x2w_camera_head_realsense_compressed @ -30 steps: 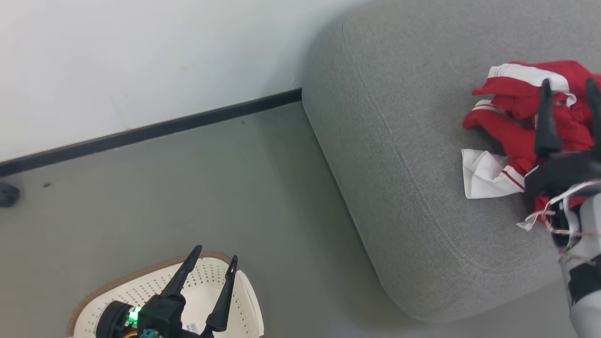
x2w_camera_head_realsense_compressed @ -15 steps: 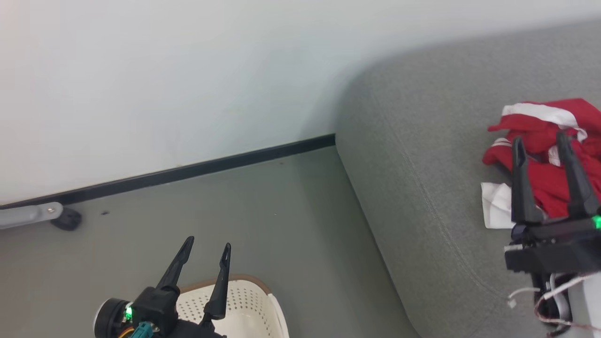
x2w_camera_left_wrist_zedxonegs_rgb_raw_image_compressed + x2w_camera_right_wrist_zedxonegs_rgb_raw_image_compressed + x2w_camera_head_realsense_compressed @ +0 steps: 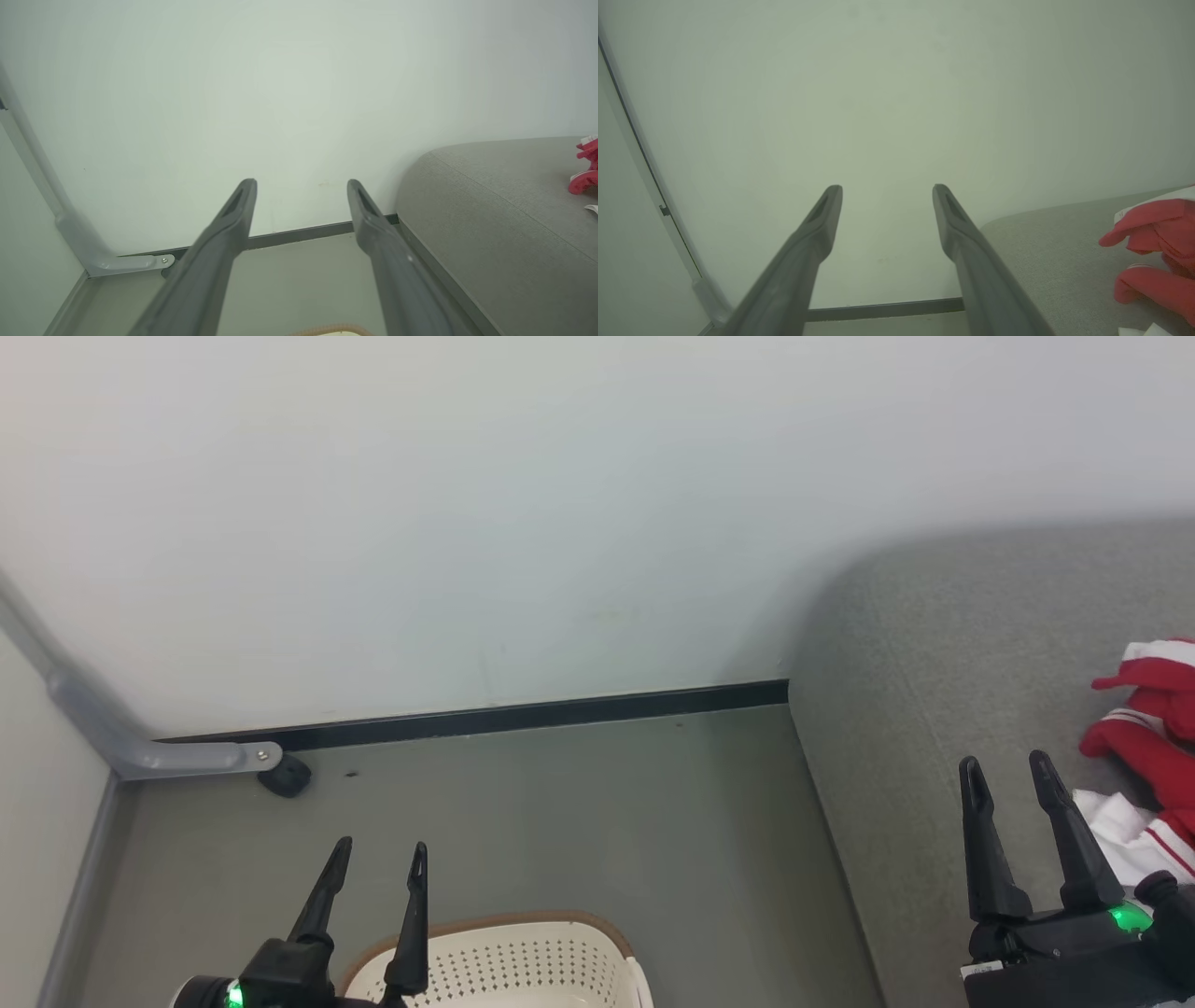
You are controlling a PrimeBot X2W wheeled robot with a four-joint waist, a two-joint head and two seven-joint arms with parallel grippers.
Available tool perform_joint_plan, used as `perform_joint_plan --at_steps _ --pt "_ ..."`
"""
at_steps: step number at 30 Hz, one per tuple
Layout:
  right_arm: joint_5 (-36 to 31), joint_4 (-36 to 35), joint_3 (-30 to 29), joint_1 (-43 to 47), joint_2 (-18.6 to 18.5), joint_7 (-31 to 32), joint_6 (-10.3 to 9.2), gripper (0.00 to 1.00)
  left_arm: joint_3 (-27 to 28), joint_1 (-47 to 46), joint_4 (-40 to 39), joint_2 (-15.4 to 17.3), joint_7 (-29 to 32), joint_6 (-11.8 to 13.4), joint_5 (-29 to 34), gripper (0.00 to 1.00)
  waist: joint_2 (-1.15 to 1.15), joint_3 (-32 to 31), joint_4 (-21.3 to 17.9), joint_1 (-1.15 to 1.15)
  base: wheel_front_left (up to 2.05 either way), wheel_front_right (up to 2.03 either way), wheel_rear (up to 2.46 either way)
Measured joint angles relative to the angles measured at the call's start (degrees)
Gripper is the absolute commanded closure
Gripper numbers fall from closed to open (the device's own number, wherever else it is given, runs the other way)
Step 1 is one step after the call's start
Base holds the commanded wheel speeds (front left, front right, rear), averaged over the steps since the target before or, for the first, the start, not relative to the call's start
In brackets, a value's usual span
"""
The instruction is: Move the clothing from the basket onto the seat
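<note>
Red and white clothing (image 3: 1144, 747) lies bunched on the grey-green seat (image 3: 915, 709) at the right edge of the head view, and the clothing (image 3: 1153, 252) also sits at the right of the right wrist view. My right gripper (image 3: 1008, 770) hangs open over the seat, left of the pile, holding nothing. The cream basket (image 3: 504, 957) with its brown rim pokes up from the bottom edge; its inside is mostly out of view. My left gripper (image 3: 378, 849) stands open just left of and above the basket, empty. A sliver of clothing (image 3: 586, 170) appears on the seat (image 3: 490, 214).
A pale wall (image 3: 523, 523) with a black skirting strip (image 3: 523, 714) runs behind the grey floor (image 3: 560, 821). A grey metal bracket with a dark wheel (image 3: 280, 773) stands at the left by the wall.
The head camera has lifted and swung, showing more wall. My right gripper has drawn back off the clothing pile, which stays on the seat. The left gripper keeps open by the basket.
</note>
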Motion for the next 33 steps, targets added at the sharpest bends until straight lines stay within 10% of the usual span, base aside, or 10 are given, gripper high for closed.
perform_joint_plan --at_steps 17,33 --pt "-2.9 3.9 0.9 4.7 2.2 0.0 0.00 0.00 2.1 5.4 -0.6 0.0 0.0 3.7 0.9 0.00 0.00 -3.9 10.0 0.00 0.00 0.00 0.00" --pt "-7.0 9.2 1.2 5.6 3.0 0.0 -1.14 0.00 1.7 7.3 1.5 -0.1 0.0 3.6 0.9 0.00 0.01 -4.6 11.5 0.01 0.00 0.00 0.00"
